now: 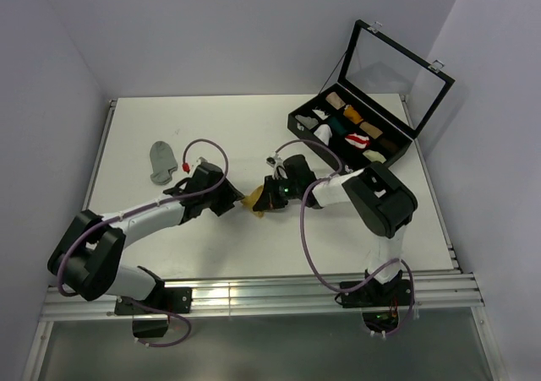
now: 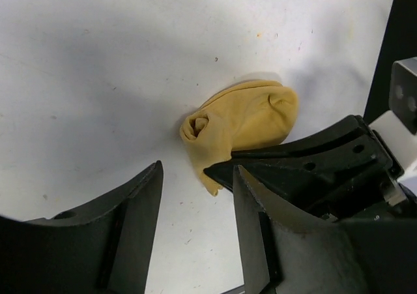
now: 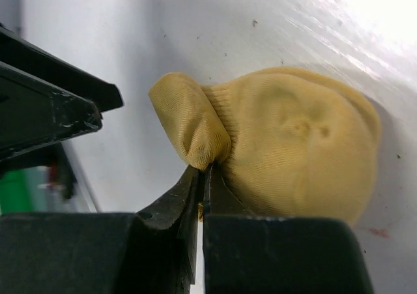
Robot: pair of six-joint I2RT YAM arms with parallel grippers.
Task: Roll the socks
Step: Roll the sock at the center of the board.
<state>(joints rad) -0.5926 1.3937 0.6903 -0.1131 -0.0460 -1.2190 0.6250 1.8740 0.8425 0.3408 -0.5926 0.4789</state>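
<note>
**Mustard-yellow sock** [image 3: 293,137]: bunched into a loose, lumpy ball on the table [image 2: 98,59]. It lies directly ahead of the right gripper [image 3: 202,170] and just beyond the fingertips of the left one.

**Right gripper:** the jaws are pressed together on a fold of fabric, at the point where the cuff end doubles over the body of the sock. This pinch appears to hold the partial roll so that it does not spring open.

**Left gripper** [image 2: 195,175]: the jaws stand spread with nothing between them. A short tail of fabric trails from the bundle toward them. In the left wrist view the right gripper's tip sits just ahead of one left finger. Judged from this pose, the left gripper is placed to take or tuck the loose end while the right one anchors the bundle. The roll looks unfinished.

**Grey sock** [image 1: 161,161]: lies flat and unrolled, well apart, beyond the left wrist on its outer side.

**Black case** [image 1: 297,129]: stands with its lid raised, beyond the right arm. Its compartments hold small fabric rolls [image 1: 372,130].
</note>
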